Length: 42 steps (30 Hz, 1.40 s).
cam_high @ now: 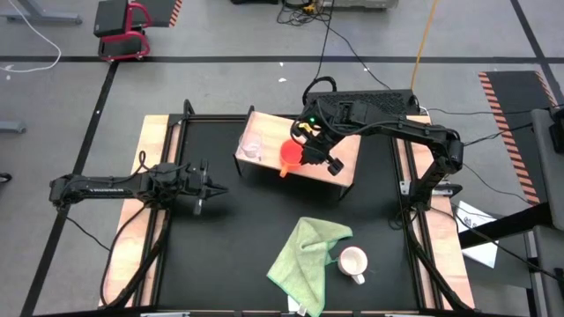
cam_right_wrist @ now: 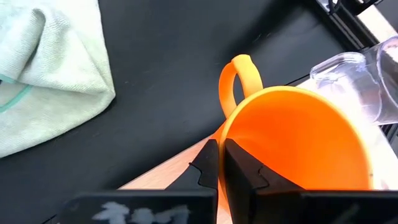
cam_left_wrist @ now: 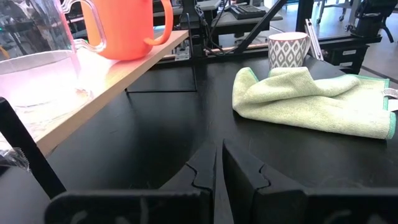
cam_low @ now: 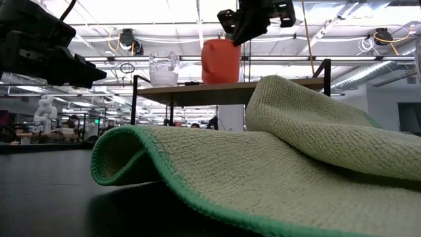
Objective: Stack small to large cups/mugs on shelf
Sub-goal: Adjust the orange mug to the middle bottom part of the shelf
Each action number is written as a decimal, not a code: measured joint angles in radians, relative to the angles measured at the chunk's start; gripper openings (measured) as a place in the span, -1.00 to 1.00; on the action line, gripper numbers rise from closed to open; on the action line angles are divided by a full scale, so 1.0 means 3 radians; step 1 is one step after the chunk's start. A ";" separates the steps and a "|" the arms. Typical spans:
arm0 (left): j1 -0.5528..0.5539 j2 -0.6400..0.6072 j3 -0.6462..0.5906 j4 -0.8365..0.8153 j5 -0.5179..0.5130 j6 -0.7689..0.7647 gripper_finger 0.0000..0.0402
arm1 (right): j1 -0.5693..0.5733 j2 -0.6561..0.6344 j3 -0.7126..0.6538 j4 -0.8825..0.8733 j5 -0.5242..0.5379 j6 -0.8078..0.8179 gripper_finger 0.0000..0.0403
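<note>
The orange mug (cam_high: 289, 153) stands upright on the light-wood shelf (cam_high: 345, 158), next to the small clear glass cup (cam_high: 253, 148), which also stands on the shelf. The mug's handle (cam_high: 284, 172) points toward the table's near edge. My right gripper (cam_high: 308, 155) is over the mug, shut on its rim. The white mug (cam_high: 353, 261) stands on the black table beside the light green cloth (cam_high: 304, 255). My left gripper (cam_high: 211, 188) is shut and empty, low over the table to the left of the shelf. My right gripper holds the orange mug by its rim (cam_right_wrist: 219, 142), close to the handle (cam_right_wrist: 239, 78), with one finger inside the mug and one outside. The fingers come from above, pointing down. The mug stands upright with its base on the shelf (cam_low: 197, 85).
The green cloth (cam_low: 263, 158) lies crumpled at the table's near middle, with the white mug (cam_left_wrist: 288, 48) at its right. The shelf stands on thin dark legs (cam_left_wrist: 194, 62) at the far middle. Bare black tabletop (cam_high: 229, 238) lies between the shelf and the cloth.
</note>
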 joint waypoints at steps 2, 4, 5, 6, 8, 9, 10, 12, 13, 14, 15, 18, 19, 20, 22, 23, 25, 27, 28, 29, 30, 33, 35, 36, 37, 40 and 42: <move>0.0000 0.0000 0.0000 0.0000 0.0000 0.0001 -0.85 | 0.0000 0.0000 0.0001 -0.0023 -0.0003 0.0053 -1.00; 0.0001 0.0000 0.0000 0.0000 0.0000 0.0000 -0.85 | 0.0000 0.0000 0.0001 -0.0040 -0.0003 0.0075 -1.00; 0.0000 0.0000 0.0000 0.0001 0.0000 0.0001 -0.85 | 0.0000 0.0000 0.0001 -0.0056 -0.0003 0.0076 -1.00; 0.0000 0.0000 0.0000 0.0000 0.0000 0.0000 -0.85 | 0.0000 0.0000 0.0001 -0.0068 -0.0003 0.0078 -1.00; 0.0000 0.0000 0.0000 0.0001 0.0000 0.0000 -0.85 | 0.0000 0.0000 0.0001 -0.0070 0.0007 0.0096 -1.00; 0.0000 0.0000 0.0000 0.0001 0.0000 0.0000 -0.85 | 0.0000 0.0000 0.0008 -0.0075 0.0020 0.0099 -1.00; 0.0000 0.0000 0.0000 0.0001 0.0000 -0.0001 -0.85 | 0.0000 0.0000 0.0030 -0.0107 0.0050 0.0099 -1.00; 0.0001 0.0000 0.0000 0.0001 0.0000 -0.0009 -0.85 | 0.0000 0.0000 0.0088 -0.0178 0.0118 0.0112 -1.00; 0.0000 -0.0001 0.0000 0.0001 0.0000 -0.0014 -0.85 | 0.0000 0.0000 0.0111 -0.0198 0.0119 0.0117 -1.00; 0.0000 -0.0001 0.0000 0.0001 0.0000 -0.0014 -0.85 | -0.0001 0.0000 0.0131 -0.0206 0.0119 0.0121 -1.00; 0.0000 0.0000 0.0000 0.0001 0.0000 -0.0014 -0.85 | -0.0001 0.0000 0.0160 -0.0216 0.0123 0.0120 -1.00; 0.0000 0.0000 0.0000 0.0001 0.0000 -0.0013 -0.85 | 0.0000 0.0003 0.0213 -0.0255 0.0119 0.0131 -1.00; 0.0001 0.0000 0.0000 0.0001 0.0000 -0.0008 -0.85 | 0.0000 0.0001 0.0214 -0.0246 0.0116 0.0145 -1.00; 0.0000 0.0000 0.0000 0.0001 0.0000 -0.0004 -0.85 | 0.0000 0.0001 0.0215 -0.0250 0.0116 0.0148 -1.00; 0.0001 0.0000 0.0000 0.0001 -0.0001 -0.0003 -0.85 | 0.0000 0.0004 0.0215 -0.0288 0.0116 0.0161 -1.00; 0.0000 0.0000 0.0000 0.0001 0.0000 -0.0003 -0.85 | 0.0000 0.0004 0.0215 -0.0291 0.0114 0.0162 -1.00; 0.0000 0.0000 0.0000 0.0001 0.0000 -0.0001 -0.85 | 0.0000 0.0004 0.0215 -0.0272 0.0111 0.0160 -1.00; 0.0000 0.0000 0.0000 0.0001 0.0000 0.0000 -0.85 | 0.0000 0.0004 0.0215 -0.0276 0.0109 0.0161 -1.00; 0.0000 0.0000 0.0000 0.0001 0.0000 0.0001 -0.85 | 0.0000 0.0004 0.0215 -0.0276 0.0107 0.0161 -1.00; 0.0000 0.0000 0.0000 0.0001 0.0000 0.0001 -0.85 | 0.0000 0.0004 0.0215 -0.0274 0.0104 0.0162 -1.00; 0.0001 0.0000 0.0000 0.0001 0.0000 0.0003 -0.85 | 0.0000 0.0004 0.0215 -0.0273 0.0094 0.0167 -1.00; 0.0001 0.0000 0.0000 0.0001 0.0000 0.0006 -0.85 | 0.0000 0.0004 0.0215 -0.0273 0.0090 0.0173 -1.00; 0.0001 0.0000 0.0000 0.0001 -0.0001 0.0006 -0.85 | 0.0000 0.0003 0.0214 -0.0270 0.0090 0.0173 -1.00; 0.0001 0.0000 0.0000 0.0001 0.0000 0.0005 -0.85 | 0.0000 0.0004 0.0214 -0.0265 0.0089 0.0173 -1.00; 0.0001 0.0000 0.0000 0.0001 0.0000 0.0005 -0.85 | 0.0000 0.0003 0.0214 -0.0256 0.0088 0.0173 -1.00; 0.0000 0.0000 0.0000 0.0001 -0.0001 0.0005 -0.85 | 0.0000 0.0004 0.0212 -0.0235 0.0087 0.0211 -1.00; 0.0001 0.0000 0.0000 -0.0001 0.0000 0.0005 -0.85 | 0.0000 0.0003 0.0212 -0.0204 0.0084 0.0259 -1.00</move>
